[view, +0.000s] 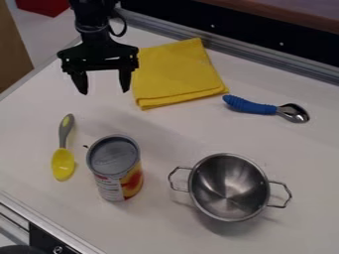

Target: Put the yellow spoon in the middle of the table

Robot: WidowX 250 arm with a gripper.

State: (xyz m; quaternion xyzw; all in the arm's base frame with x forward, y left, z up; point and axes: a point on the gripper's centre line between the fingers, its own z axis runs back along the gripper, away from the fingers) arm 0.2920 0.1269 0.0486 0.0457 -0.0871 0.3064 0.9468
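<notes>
Spoon, yellow bowl (63,163) and grey handle (65,130), lies flat on the table (169,131), off to one side, its bowl just beside the tall can (118,166). The claw (104,93) hangs spread and holding nothing, between the spoon and the folded cloth (175,72). Picking up the spoon looks like the step in hand. I'd go for the handle, well away from the can: the two fingers aren't yet lined up to straddle it, so move over it first, then come down low, one each side, and close gently, since a thin handle could roll or slip. The can's rim looks the likeliest snag; lift before swinging across, or pass between can and cloth. There's decent room between those two, the steel pot (228,188) and the blue-handled scoop (255,106). The metal edging (49,225) runs beyond the bowl, so don't nudge the spoon that way.
</notes>
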